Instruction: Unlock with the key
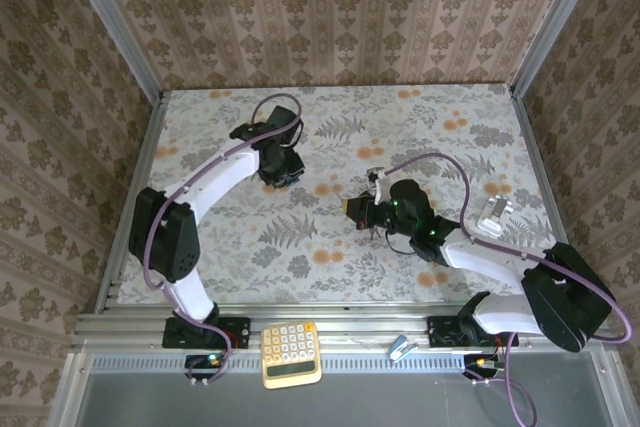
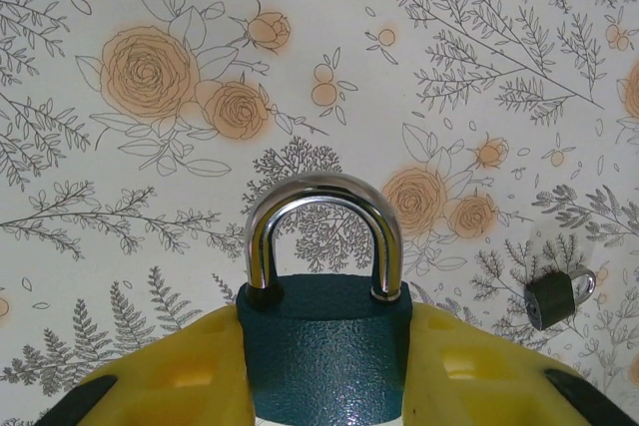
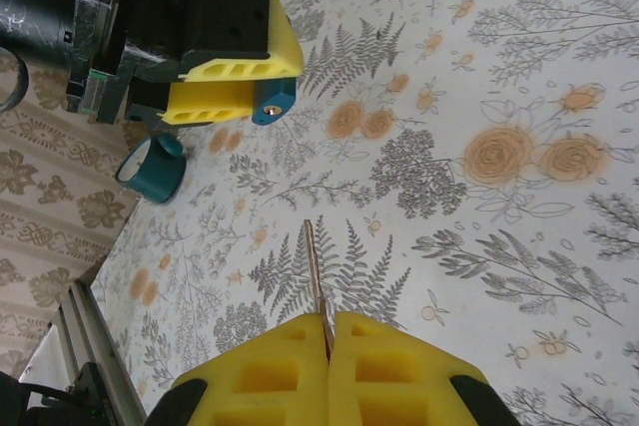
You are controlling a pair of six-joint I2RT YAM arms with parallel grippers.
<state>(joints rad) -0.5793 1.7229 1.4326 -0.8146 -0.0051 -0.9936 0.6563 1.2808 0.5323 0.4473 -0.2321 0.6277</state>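
**Key and lock both in hand, not yet joined**

Our right jaws are clenched on the key [image 3: 316, 276]. Its thin blade sticks out from between the yellow pads [image 3: 265, 376], and the head is hidden between them. Our left jaws are clamped on the body of the blue padlock [image 2: 324, 336], with the shackle [image 2: 319, 197] standing up out of the grip. Both shackle legs sit down in the body, so we judge it locked.

In the right wrist view the blade points roughly toward the padlock's underside [image 3: 273, 105], which peeks from the left arm's jaws with a small silver spot that may be the keyhole. Open bench [image 1: 450, 147] lies between them, so key and lock are well apart.

We judge both pick-ups done. What is left is bringing the blade up to the keyhole, lining it up, pushing it in and turning until the shackle springs.

Further out, a second, darker small padlock [image 2: 557, 294] lies on the bench, and a calculator [image 1: 291, 352] sits at the near edge.
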